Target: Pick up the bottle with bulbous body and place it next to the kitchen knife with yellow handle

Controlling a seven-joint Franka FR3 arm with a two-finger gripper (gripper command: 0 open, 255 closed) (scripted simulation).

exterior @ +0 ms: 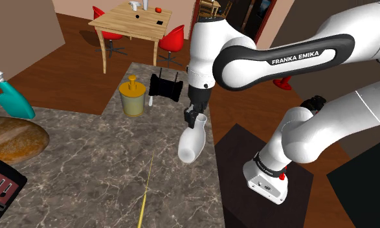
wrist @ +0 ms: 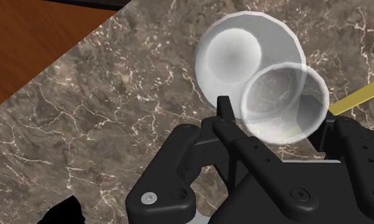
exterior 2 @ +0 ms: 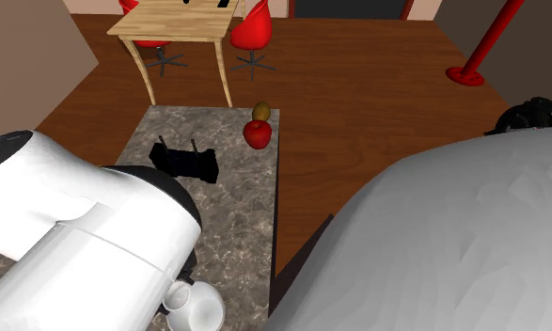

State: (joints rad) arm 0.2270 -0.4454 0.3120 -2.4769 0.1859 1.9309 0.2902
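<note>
Clamping the neck of the white bulbous bottle (exterior: 191, 144), the black gripper (exterior: 196, 116) has its two fingers drawn in against the rim, one on each side, as the wrist view shows from above the open mouth. The bottle hangs tilted, belly down, over the grey marble counter (exterior: 85, 162); whether its base clears the stone I cannot tell. It is near the far tip of the yellow-handled knife (exterior: 145, 191), on the shoulder view's right of it and not touching. The knife lies flat on the marble, seen nearly edge-on as a thin yellow line.

Beyond the knife, toward the counter's far end, stands a yellow lidded pot (exterior: 132, 96), and past the knife on the bottle's side a black rack (exterior: 166, 86). On the shoulder view's left of the knife lies a brown loaf (exterior: 13, 137).

The largest writing is "FRANKA EMIKA" (exterior: 298, 57), white capitals on the arm's dark band.
</note>
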